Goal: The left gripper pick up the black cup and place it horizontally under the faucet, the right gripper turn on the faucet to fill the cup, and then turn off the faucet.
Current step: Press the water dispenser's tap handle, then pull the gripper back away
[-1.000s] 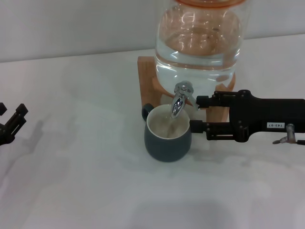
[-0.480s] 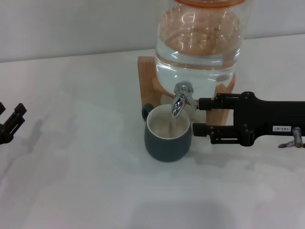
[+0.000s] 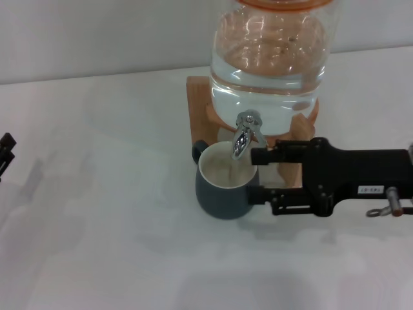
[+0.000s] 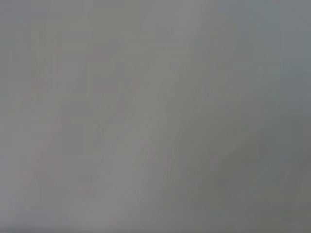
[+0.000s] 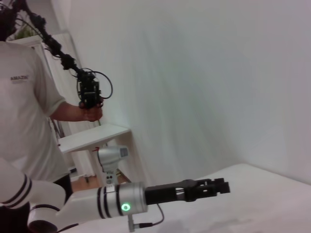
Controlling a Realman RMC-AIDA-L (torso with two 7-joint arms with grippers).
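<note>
The cup [image 3: 223,189] stands upright under the faucet [image 3: 244,132] near the table's [image 3: 97,245] far edge. The right gripper [image 3: 255,174] (fingers spread wide) reaches beside the cup's rim. The left gripper [image 3: 5,152] sits at the left edge; I cannot tell its fingers' state.

A plain white table [image 3: 116,213] carries everything in the head view. Toward its far side stands a wooden stand [image 3: 200,106] holding up a clear glass water jar [image 3: 271,45], and directly in front of the stand the black cup [image 3: 222,194] sits upright on the tabletop, its handle turned toward the stand.
</note>
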